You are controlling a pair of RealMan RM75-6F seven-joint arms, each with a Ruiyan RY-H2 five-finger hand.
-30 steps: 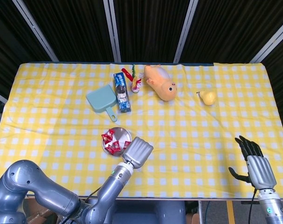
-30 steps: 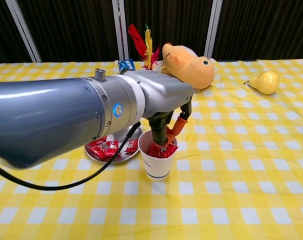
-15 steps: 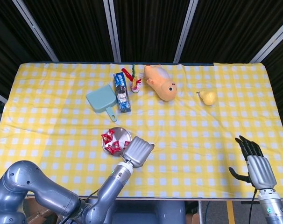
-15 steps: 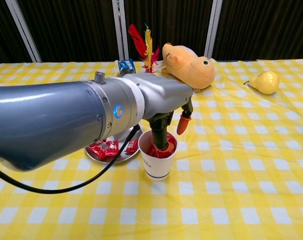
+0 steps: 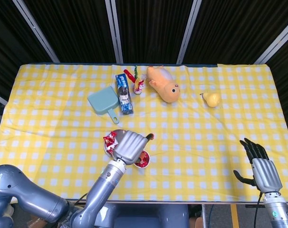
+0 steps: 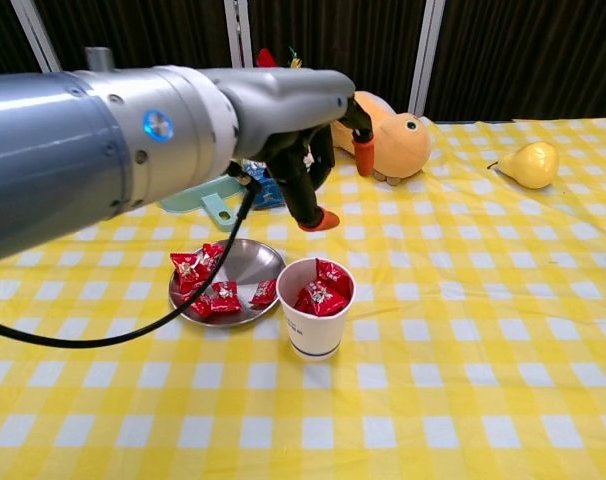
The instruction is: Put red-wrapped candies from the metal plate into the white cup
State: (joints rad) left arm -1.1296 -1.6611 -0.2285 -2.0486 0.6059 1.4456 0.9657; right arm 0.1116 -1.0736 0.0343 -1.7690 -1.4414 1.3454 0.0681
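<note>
From the head view, the left hand (image 5: 129,147) is covering much of the metal plate (image 5: 107,147) and part of the white cup (image 5: 143,160); the right hand (image 5: 258,168) is showing only there.

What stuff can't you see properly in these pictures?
- Metal plate, head view: the left robot hand covers most of it.
- White cup, head view: partly under that hand; how many candies lie deep inside is hidden in both views.
- Blue packet: its print is too small to read.
- Teal dustpan, chest view: mostly behind the arm.
- Right robot hand: only the head view shows it.
</note>
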